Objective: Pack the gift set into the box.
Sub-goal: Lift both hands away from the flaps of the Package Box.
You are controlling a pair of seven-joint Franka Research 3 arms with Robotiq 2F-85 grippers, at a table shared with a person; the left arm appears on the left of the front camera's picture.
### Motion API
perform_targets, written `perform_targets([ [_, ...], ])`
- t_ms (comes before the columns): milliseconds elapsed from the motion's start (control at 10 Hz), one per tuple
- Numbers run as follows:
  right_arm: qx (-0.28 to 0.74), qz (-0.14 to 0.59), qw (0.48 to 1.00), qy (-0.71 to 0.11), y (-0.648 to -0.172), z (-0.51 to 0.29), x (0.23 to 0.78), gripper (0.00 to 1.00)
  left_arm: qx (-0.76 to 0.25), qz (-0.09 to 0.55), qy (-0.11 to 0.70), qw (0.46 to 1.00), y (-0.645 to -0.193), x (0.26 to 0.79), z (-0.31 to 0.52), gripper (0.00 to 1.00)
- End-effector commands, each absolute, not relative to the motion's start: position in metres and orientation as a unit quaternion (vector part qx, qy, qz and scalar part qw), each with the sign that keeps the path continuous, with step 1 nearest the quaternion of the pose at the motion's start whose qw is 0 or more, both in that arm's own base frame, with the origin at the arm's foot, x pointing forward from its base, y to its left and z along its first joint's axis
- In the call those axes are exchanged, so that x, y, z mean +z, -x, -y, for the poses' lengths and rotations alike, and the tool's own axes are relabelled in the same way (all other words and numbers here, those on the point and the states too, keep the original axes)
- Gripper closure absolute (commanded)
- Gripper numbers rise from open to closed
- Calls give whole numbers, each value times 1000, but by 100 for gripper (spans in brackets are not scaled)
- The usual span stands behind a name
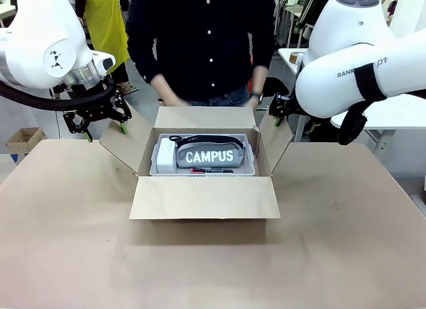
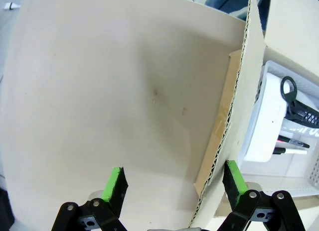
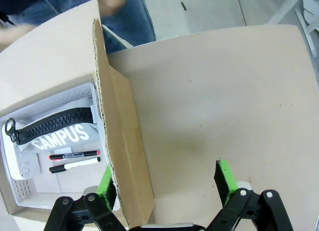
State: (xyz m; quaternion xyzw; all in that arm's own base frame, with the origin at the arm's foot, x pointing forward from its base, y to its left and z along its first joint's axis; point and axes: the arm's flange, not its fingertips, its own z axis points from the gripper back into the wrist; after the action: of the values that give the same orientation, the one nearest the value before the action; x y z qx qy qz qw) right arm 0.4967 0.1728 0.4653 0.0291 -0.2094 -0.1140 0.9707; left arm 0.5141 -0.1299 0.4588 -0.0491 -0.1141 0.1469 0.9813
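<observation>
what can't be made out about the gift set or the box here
- Front view: lower part of the gift set, behind the near flap of the box.
- Front view: the person's hand, motion-blurred.
- Left wrist view: the gift set's lettering, cut off by the right edge.
- Right wrist view: print on the pens, too small.

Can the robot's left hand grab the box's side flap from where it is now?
Probably yes. The left hand is open, and the edge of the side flap sits between its fingers, with nothing in the way.
</observation>
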Motion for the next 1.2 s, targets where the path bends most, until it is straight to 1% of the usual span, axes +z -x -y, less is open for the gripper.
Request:
perform_targets([
  [0,-84,232,963,-108,-470,-147,507,0,128,149,103,975,-489,505,107,0],
  [100,-78,226,953,-186,-445,-118,539,0,121,156,179,964,-461,539,79,0],
  [200,-53,196,943,-262,-429,-92,556,0,109,145,246,952,-441,555,51,0],
  [300,-54,132,925,-353,-430,-57,561,0,85,124,316,937,-429,553,23,0],
  [400,-94,90,893,-432,-428,-21,557,0,59,81,389,916,-424,542,-8,0],
  [500,-136,75,848,-507,-422,17,547,0,44,39,481,875,-420,528,-47,0],
  [600,-175,90,806,-558,-411,56,531,0,73,30,562,823,-429,501,-80,0],
  [700,-221,100,769,-592,-398,90,509,0,122,18,642,757,-427,463,-109,0],
  [800,-264,97,744,-606,-393,110,488,0,168,8,699,695,-431,432,-124,0],
  [900,-300,90,730,-607,-395,118,471,0,211,-2,725,655,-436,414,-134,0],
  [1000,-342,82,754,-555,-406,109,462,0,267,-37,695,667,-447,412,-135,0],
  [1100,-262,91,746,-606,-378,133,482,0,143,45,672,726,-402,424,-139,0],
])
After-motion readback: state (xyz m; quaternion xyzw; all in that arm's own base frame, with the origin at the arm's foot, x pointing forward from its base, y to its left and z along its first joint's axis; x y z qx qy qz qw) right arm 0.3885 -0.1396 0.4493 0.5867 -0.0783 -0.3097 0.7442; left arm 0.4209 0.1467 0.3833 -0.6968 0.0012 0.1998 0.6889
